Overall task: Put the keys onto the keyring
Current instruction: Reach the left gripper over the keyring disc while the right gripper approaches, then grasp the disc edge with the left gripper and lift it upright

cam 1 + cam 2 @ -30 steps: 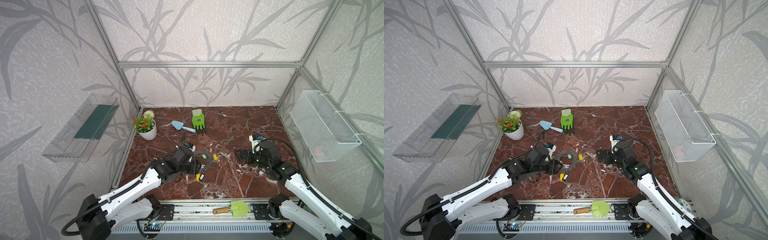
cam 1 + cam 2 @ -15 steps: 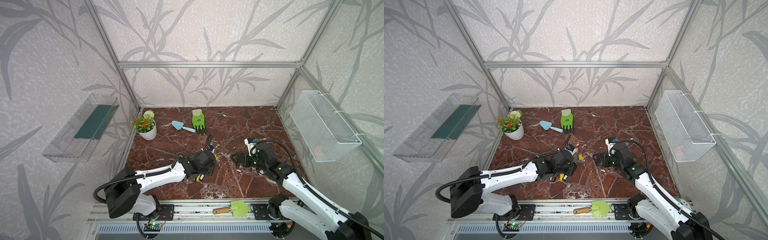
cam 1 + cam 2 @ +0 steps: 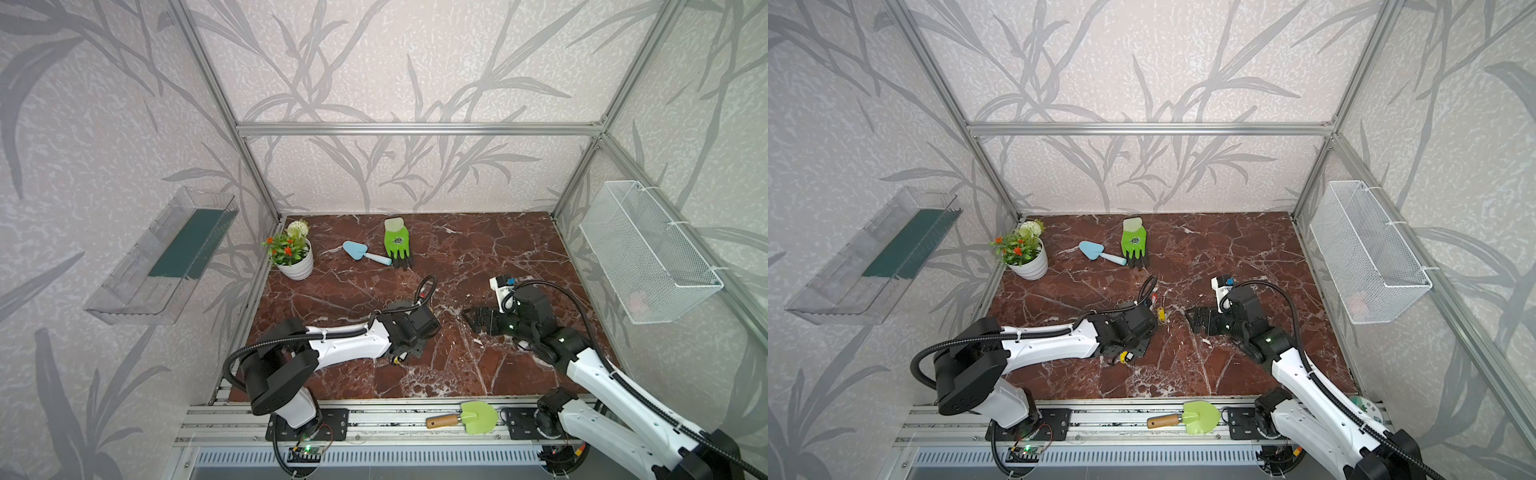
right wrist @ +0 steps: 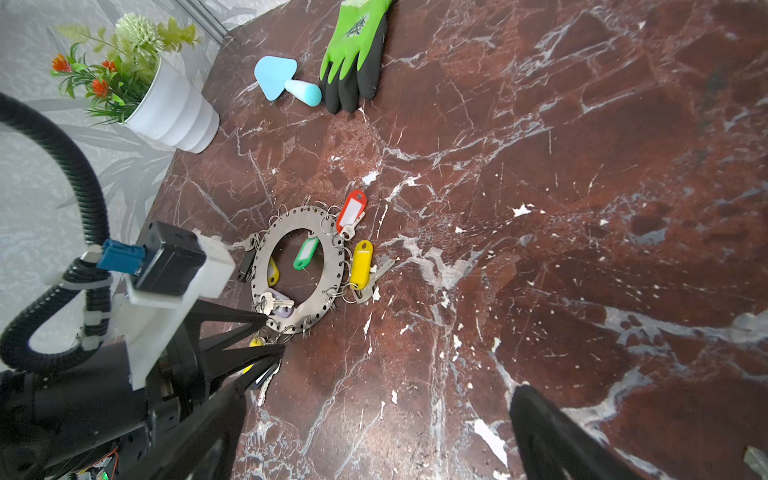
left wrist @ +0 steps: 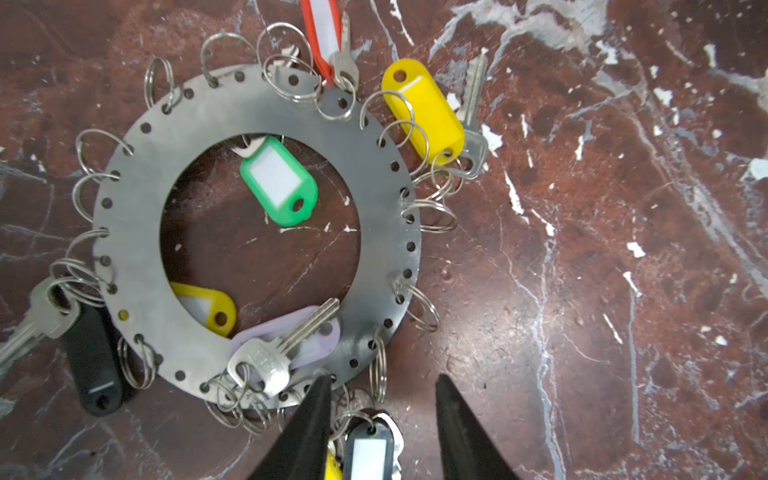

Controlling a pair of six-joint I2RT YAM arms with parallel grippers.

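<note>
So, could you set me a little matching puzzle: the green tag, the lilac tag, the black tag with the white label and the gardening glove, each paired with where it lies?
Things:
1. green tag
2. lilac tag
3. black tag with white label
4. glove

Places:
A. between the fingers of the left tool
B. beside the blue trowel
C. with a silver key lying across it
D. inside the open centre of the keyring

Pairs: 1-D; 2-C; 3-A; 4-B.
</note>
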